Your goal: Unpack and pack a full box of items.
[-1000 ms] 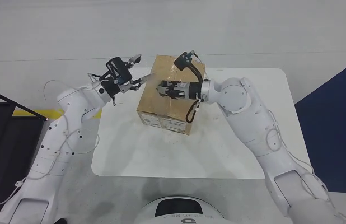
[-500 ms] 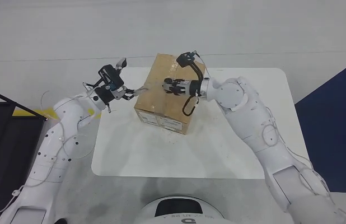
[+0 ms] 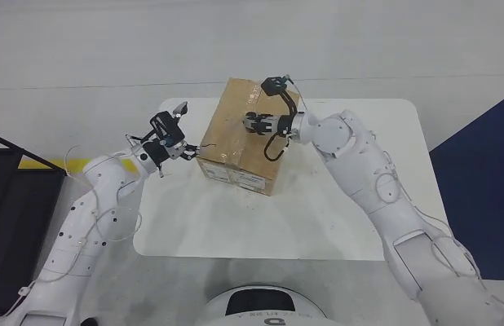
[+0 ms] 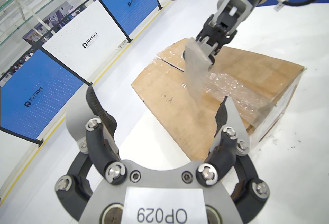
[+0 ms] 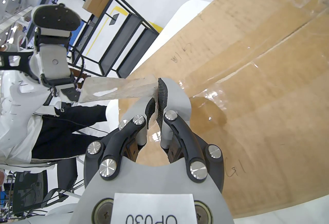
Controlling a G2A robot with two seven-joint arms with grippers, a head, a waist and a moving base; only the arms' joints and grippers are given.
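**A:** Where is the cardboard box (image 3: 240, 138) in relation to the two arms?

**B:** It sits directly under the right gripper (image 3: 250, 122), which hangs just above the box's top face, close to the centre seam. The box rests on the white counter (image 3: 317, 212) with its flaps closed.

**A:** Is that gripper holding anything?

**B:** Yes. Its jaws are pinched tight on a tape strip (image 4: 195, 73), a clear, crinkled band lifted off the cardboard. From the pads the strip runs away from the right gripper, toward the other arm. More wrinkled film lies stuck on the top face just beside the gripper.

**A:** And the left gripper (image 4: 158, 95)?

**B:** Its fingers are spread wide with nothing between them. It is off the side of the box, with the box just ahead of its fingertips and the right gripper farther on in the same direction.

**A:** Does the strip reach it?

**B:** The loose end comes near one of its fingers (image 4: 227, 117). The views do not show whether the two touch.
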